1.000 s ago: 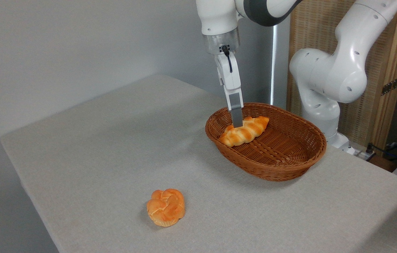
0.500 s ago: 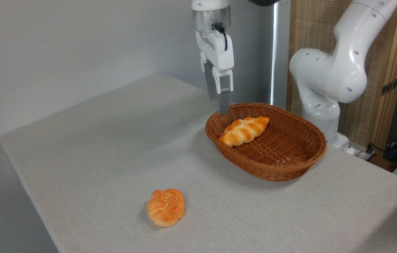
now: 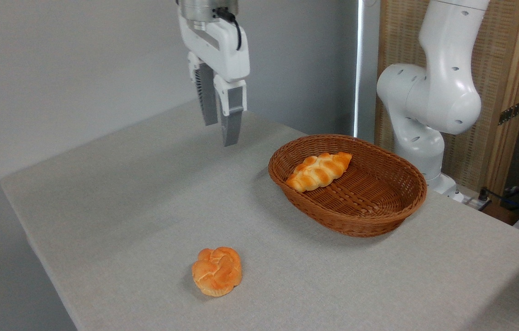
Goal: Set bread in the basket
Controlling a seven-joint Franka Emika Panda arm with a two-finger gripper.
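Gripper [image 3: 219,133] up above the table's far left part, well clear of everything, fingers [image 3: 232,128] pointing down with a wide gap between them and nothing held. Empty because, by the look of it, the load is already delivered. High and off to the left of the basket [image 3: 381,216], so no risk of knocking the rim or dragging anything back out.

Bread [image 3: 318,171] inside the basket, lying on the woven floor at the left end, one pointed tip close against the near-left wall, the other aimed toward the far rim. Settled flat, apart from the gripper, resting on its own. Judged from that: task essentially complete, with only a retreat to a resting pose left, if anything.

Round bun [image 3: 217,271] alone on the table [image 3: 117,216] near the front edge, well apart from basket and gripper alike. Not the loaf asked for, hence no reason to touch it.

White arm base [image 3: 429,105] behind the basket at the right, upper links leaving the frame at the top. Grey wall and a wooden panel behind.
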